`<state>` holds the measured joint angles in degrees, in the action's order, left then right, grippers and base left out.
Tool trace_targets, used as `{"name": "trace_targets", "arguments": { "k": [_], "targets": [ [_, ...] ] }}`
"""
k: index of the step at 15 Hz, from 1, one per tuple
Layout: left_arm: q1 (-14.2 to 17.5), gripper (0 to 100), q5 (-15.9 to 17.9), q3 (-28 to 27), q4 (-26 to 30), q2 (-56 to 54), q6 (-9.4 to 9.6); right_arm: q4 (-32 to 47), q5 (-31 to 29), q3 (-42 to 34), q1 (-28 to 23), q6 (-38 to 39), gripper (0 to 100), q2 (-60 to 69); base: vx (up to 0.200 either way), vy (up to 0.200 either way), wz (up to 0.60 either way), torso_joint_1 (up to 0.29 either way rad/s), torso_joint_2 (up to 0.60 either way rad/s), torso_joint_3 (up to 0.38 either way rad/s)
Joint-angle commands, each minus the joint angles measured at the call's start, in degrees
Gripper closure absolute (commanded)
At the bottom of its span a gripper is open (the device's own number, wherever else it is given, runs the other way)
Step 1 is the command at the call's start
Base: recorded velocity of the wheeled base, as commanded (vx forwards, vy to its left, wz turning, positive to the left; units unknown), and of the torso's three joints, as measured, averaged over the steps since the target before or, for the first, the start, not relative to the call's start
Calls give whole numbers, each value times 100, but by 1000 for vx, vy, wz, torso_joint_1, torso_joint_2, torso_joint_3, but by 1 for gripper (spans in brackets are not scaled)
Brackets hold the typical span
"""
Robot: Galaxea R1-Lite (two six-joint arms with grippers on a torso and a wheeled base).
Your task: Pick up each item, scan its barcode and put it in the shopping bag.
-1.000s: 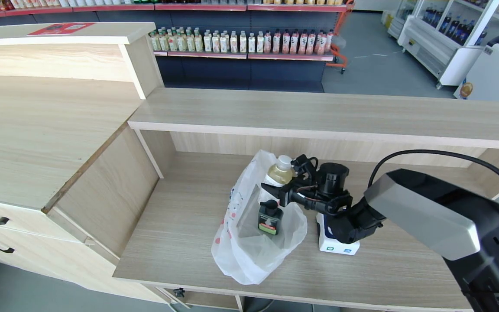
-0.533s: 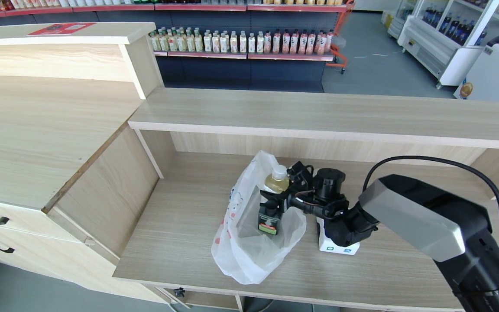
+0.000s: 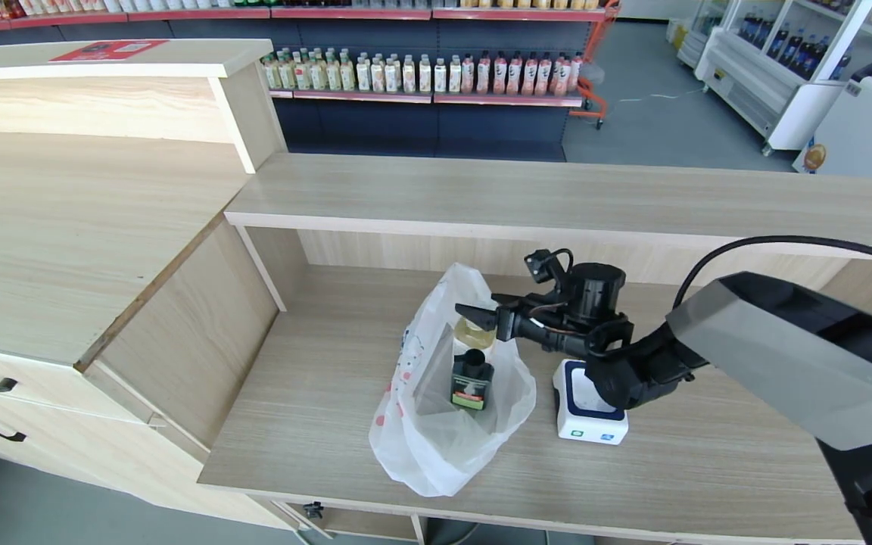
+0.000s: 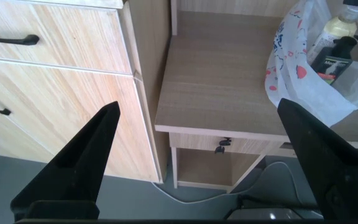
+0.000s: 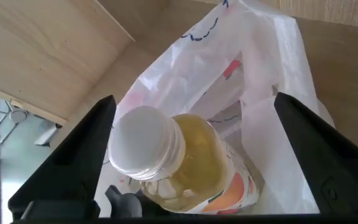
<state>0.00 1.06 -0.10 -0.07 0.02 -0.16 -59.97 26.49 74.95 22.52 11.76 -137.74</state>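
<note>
The shopping bag (image 3: 436,446) is translucent white with red blotches and thin blue scribbles. Inside the bag, the bottle (image 5: 191,165) shows pale yellow liquid under a white cap, and the flask (image 3: 471,382) is black with a green-and-red label. Beside the bag, the scanner (image 3: 587,424) is white, framed dark blue. The counter (image 3: 315,409) is pale wood grain.

Light-wood counter (image 3: 307,424), topped along its far edge by a raised ledge (image 3: 557,197), with black-handled drawers (image 3: 50,409) fitted at its left side, a red placard (image 3: 107,50) laid on the tall cabinet top (image 3: 201,57), and shelves of bottled drinks (image 3: 421,74) and glass-fronted chillers (image 3: 777,68) ranged behind.
</note>
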Motion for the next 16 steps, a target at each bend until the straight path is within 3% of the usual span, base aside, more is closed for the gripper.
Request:
{"name": "trace_targets", "arguments": {
  "k": [1,4,6,9,11,13,14,16],
  "targets": [
    [0,0,-1,1,-1,-2,-2,231,14,-841,-169,221,0,1083,0,0,0,0,0,0],
    [0,0,-1,1,-1,-2,-2,468,111,-2300,-371,186,0,2410,0,0,0,0,0,0],
    [0,0,-1,1,-1,-2,-2,785,181,-3601,-503,195,0,4001,0,0,0,0,0,0],
    [0,0,-1,1,-1,-2,-2,2033,-12,-5051,-714,-25,0,6523,0,0,0,0,0,0],
    [0,0,-1,1,-1,-2,-2,3272,-1155,-5605,-924,-886,0,7842,0,0,0,0,0,0],
    [0,0,-1,1,-1,-2,-2,3940,-2649,-6308,-977,-948,0,9072,0,0,0,0,0,0],
    [0,0,-1,1,-1,-2,-2,4037,-3053,-6581,-977,-948,0,9617,0,0,0,0,0,0],
    [0,0,-1,1,-1,-2,-2,4045,-3080,-7389,-1241,-992,0,10839,0,0,0,0,0,0]
  ]
}}
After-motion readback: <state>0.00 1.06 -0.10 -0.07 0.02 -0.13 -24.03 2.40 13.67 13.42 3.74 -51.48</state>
